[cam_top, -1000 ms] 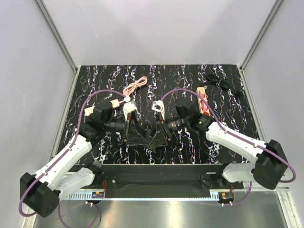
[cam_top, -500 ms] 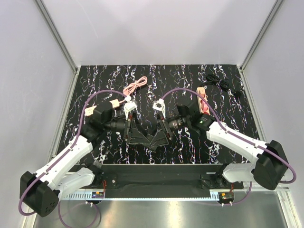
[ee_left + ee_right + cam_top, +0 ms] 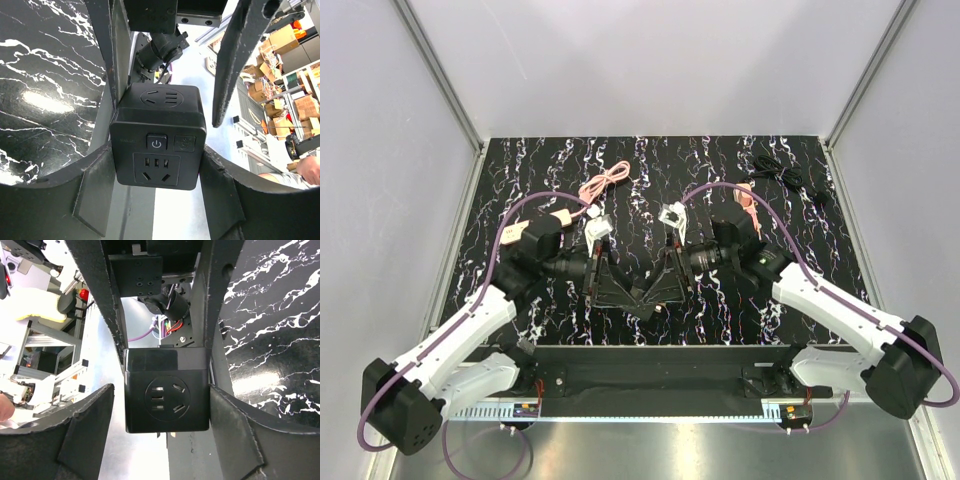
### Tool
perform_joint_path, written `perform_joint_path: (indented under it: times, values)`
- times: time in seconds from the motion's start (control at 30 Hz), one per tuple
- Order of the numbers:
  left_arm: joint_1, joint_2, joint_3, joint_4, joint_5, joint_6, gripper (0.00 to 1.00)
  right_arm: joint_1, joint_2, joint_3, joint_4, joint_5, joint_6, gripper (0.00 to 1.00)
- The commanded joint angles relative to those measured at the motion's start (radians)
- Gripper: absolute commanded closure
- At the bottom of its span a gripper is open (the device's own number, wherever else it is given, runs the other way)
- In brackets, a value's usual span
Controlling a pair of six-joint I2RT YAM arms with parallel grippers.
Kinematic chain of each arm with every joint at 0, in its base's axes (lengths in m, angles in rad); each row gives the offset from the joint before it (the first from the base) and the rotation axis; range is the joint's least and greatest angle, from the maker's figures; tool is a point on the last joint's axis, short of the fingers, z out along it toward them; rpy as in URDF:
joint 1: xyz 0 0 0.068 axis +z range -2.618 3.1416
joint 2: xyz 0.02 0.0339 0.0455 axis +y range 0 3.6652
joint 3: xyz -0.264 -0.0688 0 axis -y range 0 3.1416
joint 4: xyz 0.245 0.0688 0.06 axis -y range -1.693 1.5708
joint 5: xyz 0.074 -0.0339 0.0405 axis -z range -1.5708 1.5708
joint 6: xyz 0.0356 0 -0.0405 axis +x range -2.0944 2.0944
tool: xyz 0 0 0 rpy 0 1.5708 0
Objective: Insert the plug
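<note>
**A:** So, which arm has the black plastic socket cube (image 3: 157, 137) with the power button?

**B:** The left jaws. They are clamped on two opposite sides of it. The right jaws straddle the same cube from the other direction, tips facing tips. A sliver of light shows between one right pad (image 3: 97, 410) and the cube, so I read those as slightly parted, not gripping.

**A:** Why pinch it by the sides?

**B:** That leaves the socket faces bare. The button face looks back at the left wrist, and a three-pin face looks back at the right wrist. My guess is the cube is being braced so that a push won't slide it over the black, white-veined worktop (image 3: 520, 160).

**A:** And the plug?

**B:** The small salmon-pink rounded plastic block (image 3: 746, 197) lies on the worktop, well behind the right jaws. It is beside that arm's wrist and partly hidden by it. Nothing holds it.

**A:** So insertion hasn't begun?

**B:** I judge not. One pair of jaws must go and fetch the plug, and the right pair is nearer and looser. If the left grip is shallow, the cube could twist under the push.
</note>
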Motion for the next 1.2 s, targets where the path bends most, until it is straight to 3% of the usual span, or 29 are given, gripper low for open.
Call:
perform_joint_path:
  times: [0.0,0.17,0.2,0.27,0.33,0.37,0.4,0.53,0.63,0.83,0.97,1.17]
  values:
    - [-0.003,0.006,0.052,0.010,-0.013,0.013,1.00,-0.009,-0.012,-0.009,-0.001,-0.022,0.000,0.22]
    - [-0.003,0.018,0.070,0.019,-0.012,-0.005,1.00,-0.011,0.022,-0.006,-0.001,-0.050,0.003,0.33]
    - [-0.003,0.018,0.072,0.025,-0.009,-0.010,1.00,-0.012,0.028,-0.007,-0.001,-0.053,0.000,0.41]
    - [-0.003,0.023,0.075,0.028,-0.006,-0.018,1.00,-0.012,0.028,-0.009,-0.001,-0.048,-0.006,0.76]
    - [-0.003,0.023,0.073,0.042,-0.010,-0.031,0.83,-0.011,0.021,-0.007,0.000,-0.047,-0.012,0.99]
    - [-0.002,0.026,0.072,0.048,-0.012,-0.042,0.72,-0.011,0.018,-0.003,0.002,-0.045,-0.017,1.00]
    - [-0.003,0.029,0.066,0.059,-0.007,-0.050,0.55,-0.012,0.005,0.005,0.002,-0.044,-0.020,1.00]
    - [-0.003,0.031,0.047,0.088,-0.001,-0.061,0.32,-0.011,-0.018,0.031,0.004,-0.017,-0.027,1.00]
    - [-0.003,0.024,0.032,0.114,0.002,-0.064,0.23,-0.012,-0.022,0.051,0.005,-0.010,-0.029,1.00]
    - [-0.003,0.035,0.027,0.146,0.028,-0.079,0.15,-0.012,-0.013,0.062,0.031,-0.036,-0.009,1.00]
    - [-0.003,0.054,0.020,0.191,0.056,-0.085,0.16,-0.012,-0.001,0.050,0.085,-0.063,0.025,1.00]
    - [-0.012,0.072,0.007,0.231,0.077,-0.104,0.31,-0.014,0.016,0.051,0.135,-0.062,0.048,1.00]
